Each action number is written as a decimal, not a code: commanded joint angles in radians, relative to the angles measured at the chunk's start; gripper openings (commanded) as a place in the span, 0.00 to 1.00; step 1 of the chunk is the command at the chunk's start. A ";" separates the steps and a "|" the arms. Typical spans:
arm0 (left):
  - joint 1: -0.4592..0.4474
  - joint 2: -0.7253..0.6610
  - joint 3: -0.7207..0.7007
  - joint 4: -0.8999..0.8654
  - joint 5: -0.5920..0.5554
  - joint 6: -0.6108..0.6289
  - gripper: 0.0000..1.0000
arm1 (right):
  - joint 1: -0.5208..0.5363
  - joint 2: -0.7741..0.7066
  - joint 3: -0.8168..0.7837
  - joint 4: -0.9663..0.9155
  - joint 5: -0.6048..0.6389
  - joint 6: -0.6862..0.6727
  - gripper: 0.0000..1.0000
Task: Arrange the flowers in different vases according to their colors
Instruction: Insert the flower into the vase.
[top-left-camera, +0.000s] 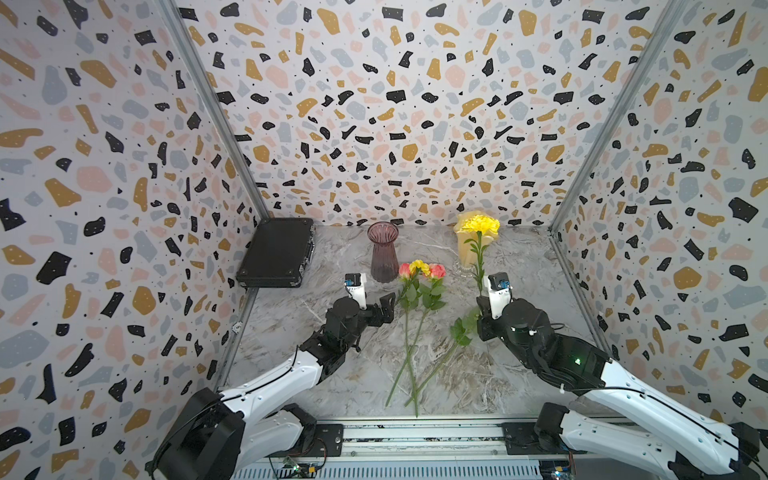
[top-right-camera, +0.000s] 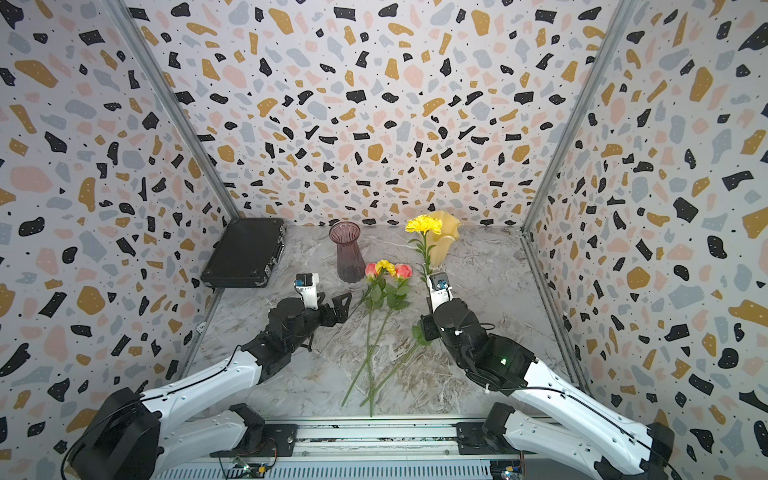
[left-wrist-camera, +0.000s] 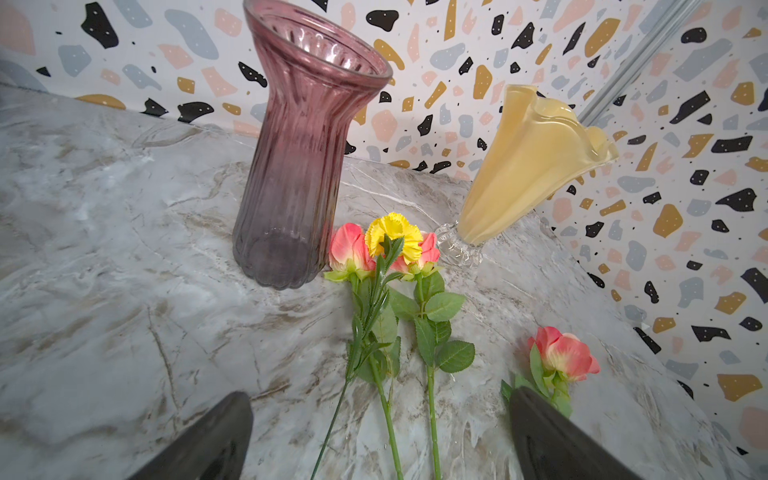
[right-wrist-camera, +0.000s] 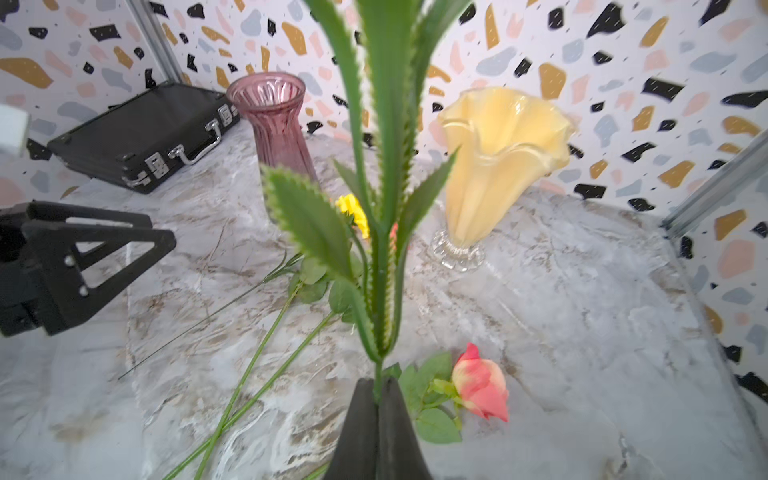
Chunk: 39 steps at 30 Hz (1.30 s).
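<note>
You have a closed black case (top-left-camera: 276, 253) lying flat in the far left corner of the marble table (top-left-camera: 528, 257), with its silver latches and handle facing the table's middle. Terrazzo-patterned walls (top-left-camera: 395, 104) enclose three sides.

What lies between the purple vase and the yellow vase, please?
Between the purple vase and the yellow vase lie three flower heads: a yellow bloom flanked by two pink roses, clearest in the left wrist view.

Purple vase (left-wrist-camera: 291, 166): ribbed translucent glass, glossy. Yellow vase (left-wrist-camera: 528, 166): milky glossy glass w/ clear foot. Tabletop (left-wrist-camera: 104, 249): polished marble-look; case (right-wrist-camera: 137, 129): matt black, metal latches.
</note>
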 joint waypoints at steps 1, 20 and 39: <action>-0.006 0.006 0.039 0.001 0.035 0.098 0.99 | -0.011 0.012 0.007 0.201 0.100 -0.118 0.00; -0.006 -0.101 0.043 -0.247 -0.269 0.067 0.99 | -0.126 0.876 0.896 0.399 -0.291 -0.149 0.00; -0.006 -0.047 0.023 -0.226 -0.322 -0.011 0.99 | -0.190 1.369 1.433 0.475 -0.438 -0.128 0.00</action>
